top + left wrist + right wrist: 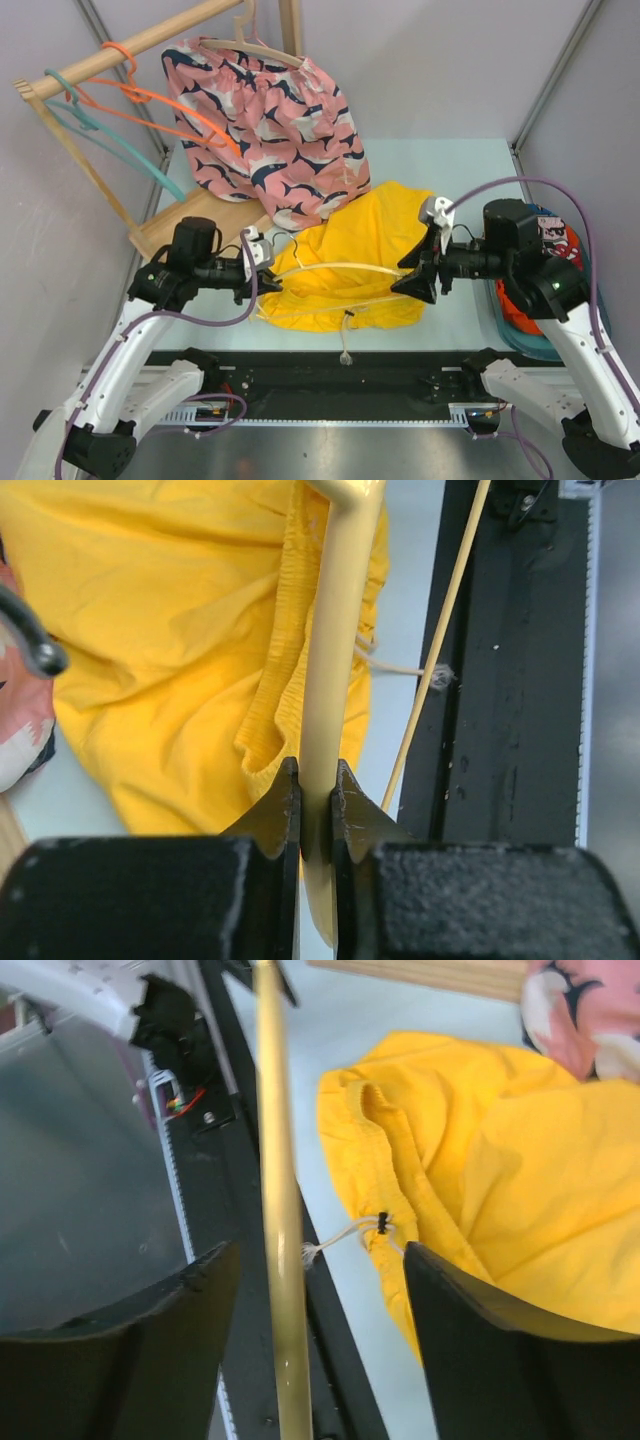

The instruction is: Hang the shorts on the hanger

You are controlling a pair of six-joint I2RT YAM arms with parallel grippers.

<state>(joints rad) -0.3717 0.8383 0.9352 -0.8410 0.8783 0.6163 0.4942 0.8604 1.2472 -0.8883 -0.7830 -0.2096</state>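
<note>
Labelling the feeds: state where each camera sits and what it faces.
Top external: above and behind the robot, looking down at the table; both arms show.
Left wrist: on the left arm, facing the left gripper clamped on the hanger.
Right wrist: right arm, facing the open right gripper straddling the hanger.
Shared: hanger and shorts.

The shorts (365, 240) lie bunched on the pale table (450, 170). The hanger (340, 267) runs across their near half. The left gripper (268, 282) meets it at the shorts' left edge and the right gripper (408, 283) at their right edge. Pink whale-print shorts (275, 130) hang behind them. Further left, an orange hanger (160, 100) and a teal hanger (110, 130) hang on a wooden rail (130, 45).
</note>
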